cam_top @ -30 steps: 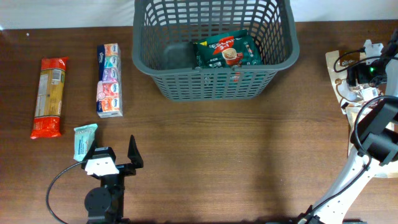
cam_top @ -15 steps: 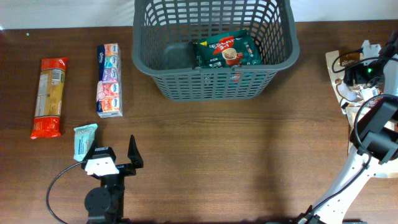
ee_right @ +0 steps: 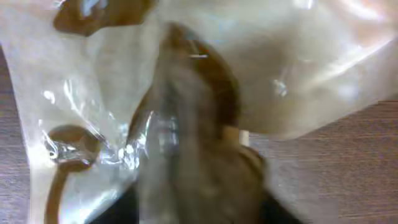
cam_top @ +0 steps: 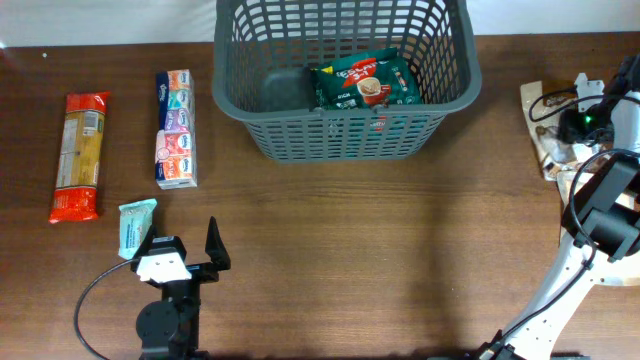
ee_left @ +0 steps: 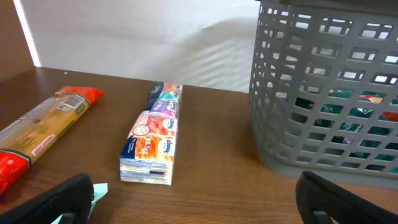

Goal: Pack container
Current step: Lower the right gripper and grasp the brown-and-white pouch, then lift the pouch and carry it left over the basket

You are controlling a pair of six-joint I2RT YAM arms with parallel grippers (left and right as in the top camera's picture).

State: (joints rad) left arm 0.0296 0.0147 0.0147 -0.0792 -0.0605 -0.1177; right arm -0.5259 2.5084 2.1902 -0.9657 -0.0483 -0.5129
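Picking next item | right gripper (cam_top: 572,122) down on cream-and-brown packet (cam_top: 538,120), grip state unreadable | left gripper (cam_top: 183,245) idle, jaws apart | next: secure packet, carry to container (cam_top: 345,140)

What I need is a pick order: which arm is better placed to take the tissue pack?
Left. The left claw, open, faces the tissue pack from nearby; the right claw is at the far edge, beyond the basket.
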